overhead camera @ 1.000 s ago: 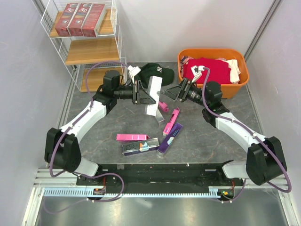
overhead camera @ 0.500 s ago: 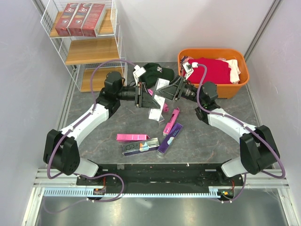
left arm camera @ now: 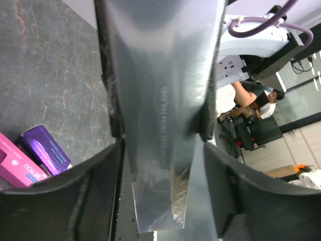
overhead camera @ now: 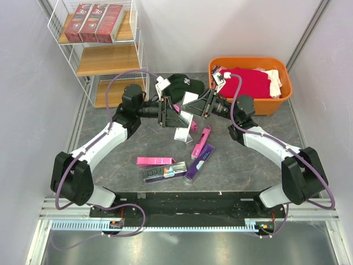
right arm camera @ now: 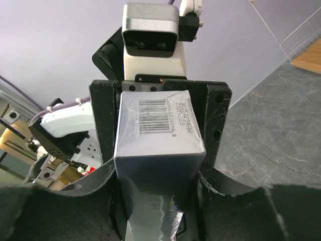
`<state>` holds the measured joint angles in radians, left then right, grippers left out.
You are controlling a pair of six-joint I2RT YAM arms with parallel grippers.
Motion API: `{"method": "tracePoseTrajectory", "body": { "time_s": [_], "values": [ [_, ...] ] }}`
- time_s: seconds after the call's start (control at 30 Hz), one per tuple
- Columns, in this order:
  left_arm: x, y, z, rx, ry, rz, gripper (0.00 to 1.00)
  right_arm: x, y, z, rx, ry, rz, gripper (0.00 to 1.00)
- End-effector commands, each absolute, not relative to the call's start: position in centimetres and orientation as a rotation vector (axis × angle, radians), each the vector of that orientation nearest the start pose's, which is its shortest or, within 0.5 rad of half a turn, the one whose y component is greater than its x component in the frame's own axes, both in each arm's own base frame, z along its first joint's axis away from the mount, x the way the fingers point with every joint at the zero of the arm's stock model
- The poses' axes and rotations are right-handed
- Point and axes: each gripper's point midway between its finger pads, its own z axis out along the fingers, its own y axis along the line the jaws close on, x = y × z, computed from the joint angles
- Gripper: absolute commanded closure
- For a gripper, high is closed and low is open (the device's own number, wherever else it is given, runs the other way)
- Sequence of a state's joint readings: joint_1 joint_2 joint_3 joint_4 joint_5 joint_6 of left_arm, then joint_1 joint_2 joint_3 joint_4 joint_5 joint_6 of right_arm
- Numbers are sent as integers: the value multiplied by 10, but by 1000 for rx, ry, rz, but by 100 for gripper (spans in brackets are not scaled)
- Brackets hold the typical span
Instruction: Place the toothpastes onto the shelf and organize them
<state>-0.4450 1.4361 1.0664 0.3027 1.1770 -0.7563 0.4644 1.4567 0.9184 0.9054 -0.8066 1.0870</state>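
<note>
Nearest the arm bases, well short of both grippers, loose stock lies on the table point(overhead camera: 242, 165): a hot pink box point(overhead camera: 155, 161), a holographic box point(overhead camera: 165, 172) touching it, a purple box point(overhead camera: 199, 163), and a second pink box point(overhead camera: 202, 141) almost under the fingertips. Up a level, the left gripper point(overhead camera: 175, 115) and right gripper point(overhead camera: 197, 105) meet nose to nose, and the silver-grey box point(overhead camera: 181, 132) hangs aloft between them, threaded through both pairs of fingers. The right gripper's fingers press its two sides, clenched on it, we reckon. Whether the left gripper is pinching or merely flanking it, we cannot tell. This looks like a handover. Just beyond the grippers sits a dark cap point(overhead camera: 182, 84), with the orange tub point(overhead camera: 248, 59) behind the right one. Far off past the left gripper is the shelf point(overhead camera: 107, 59), with three dark red boxes point(overhead camera: 92, 22) lined up on top and the middle board bare. So it's a start only, with at least five boxes left to shelve.
</note>
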Motion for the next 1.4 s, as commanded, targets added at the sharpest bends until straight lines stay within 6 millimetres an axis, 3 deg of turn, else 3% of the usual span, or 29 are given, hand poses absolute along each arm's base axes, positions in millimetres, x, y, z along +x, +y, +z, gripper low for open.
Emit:
{"method": "tracePoseTrajectory", "body": {
  "time_s": [0.0,0.17,0.27,0.47,0.67,0.8,1.13,1.37],
  "values": [
    [244,-299,331,763,1732,-1680,11,290,309,388,-419,1387,1675,62],
    [258,-285,348,671,1720,-1525,5,310,300,393,-326,1434,1532,62],
    [264,-273,361,595,1694,-1453,5,323,285,408,-243,1404,1437,63],
    [259,-257,389,516,1600,-1377,4,336,243,462,-68,1281,1263,62],
    [253,-259,412,527,1519,-1435,0,320,184,513,175,1041,1164,61],
    [249,-266,423,554,1461,-1542,0,305,160,532,277,921,1183,59],
    [253,-283,466,581,1309,-1642,2,290,163,546,288,867,1328,58],
    [262,-318,469,608,1310,-1697,4,287,165,549,274,865,1351,57]
  ]
}}
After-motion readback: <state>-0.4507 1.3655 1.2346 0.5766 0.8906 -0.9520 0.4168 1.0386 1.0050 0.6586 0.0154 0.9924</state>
